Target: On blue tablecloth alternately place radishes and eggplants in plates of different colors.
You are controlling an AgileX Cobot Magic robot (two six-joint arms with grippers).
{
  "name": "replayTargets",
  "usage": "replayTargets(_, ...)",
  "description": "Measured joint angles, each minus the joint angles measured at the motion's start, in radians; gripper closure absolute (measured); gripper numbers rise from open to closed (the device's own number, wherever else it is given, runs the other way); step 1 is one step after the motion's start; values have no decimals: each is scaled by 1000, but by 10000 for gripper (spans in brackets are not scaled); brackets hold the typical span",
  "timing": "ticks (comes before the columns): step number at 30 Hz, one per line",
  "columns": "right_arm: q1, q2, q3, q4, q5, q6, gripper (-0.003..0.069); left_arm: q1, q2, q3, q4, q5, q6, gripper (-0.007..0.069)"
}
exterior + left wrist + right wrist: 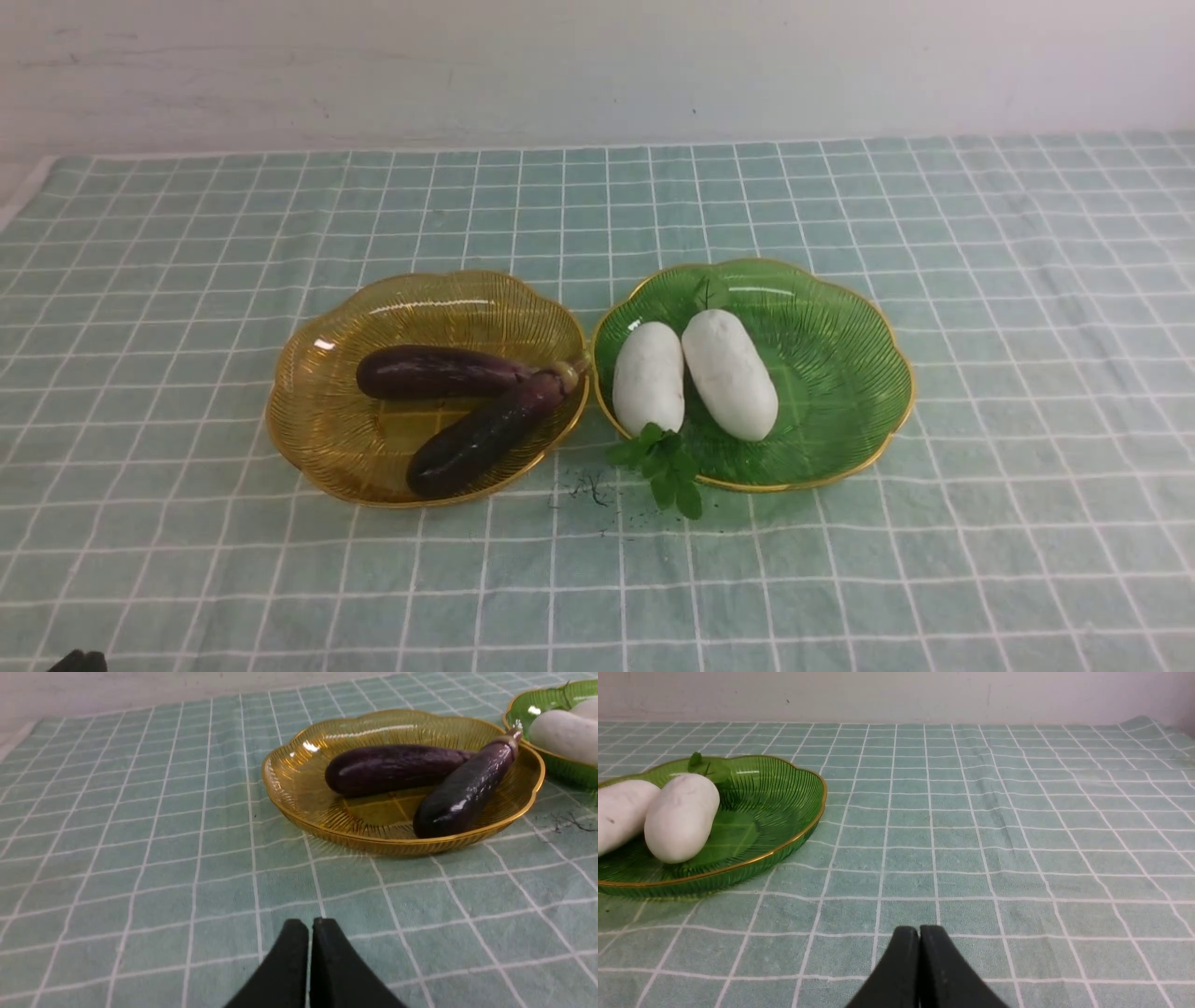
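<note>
Left wrist view, left end effector [310, 926] clenched, empty, above blue tablecloth [140, 858], right end effector [919, 933] likewise clenched, empty

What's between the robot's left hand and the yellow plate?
Nothing but bare cloth. In the left wrist view, the shut left hand sits apart from the yellow plate, with only gridded cloth between them.
</note>
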Motion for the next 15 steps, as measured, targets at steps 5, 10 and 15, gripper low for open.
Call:
replayTargets(5, 0, 0, 0, 0, 0, 0, 673, 0, -1, 2, 6, 50, -15, 631)
replayTargets(10, 0, 0, 0, 0, 0, 0, 673, 0, -1, 2, 7, 53, -21, 631)
replayTargets(15, 0, 0, 0, 0, 0, 0, 673, 0, -1, 2, 7, 53, -22, 631)
